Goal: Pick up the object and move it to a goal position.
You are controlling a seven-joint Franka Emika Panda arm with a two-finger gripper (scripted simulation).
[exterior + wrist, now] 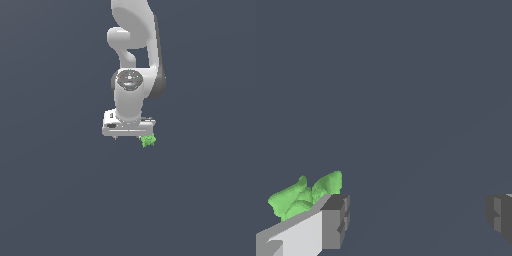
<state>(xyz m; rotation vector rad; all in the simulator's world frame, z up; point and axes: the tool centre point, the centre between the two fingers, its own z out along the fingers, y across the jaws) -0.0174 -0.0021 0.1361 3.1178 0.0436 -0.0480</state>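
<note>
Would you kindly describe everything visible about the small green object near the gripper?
The green object is a tiny, bright green, lumpy piece of irregular shape with a matte look, far smaller than the gripper. In the wrist view it lies outside the widely spread jaws, against the outer side of one finger, not between them. In the exterior view it peeks out below the hand's edge on that view's right. Actual contact cannot be confirmed.

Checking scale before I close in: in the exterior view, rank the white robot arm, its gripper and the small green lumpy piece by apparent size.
1. White robot arm, by far the largest.
2. White gripper, a wide block under the wrist.
3. Bright green lumpy piece, tiny, at the gripper's end on the exterior view's right.
</note>
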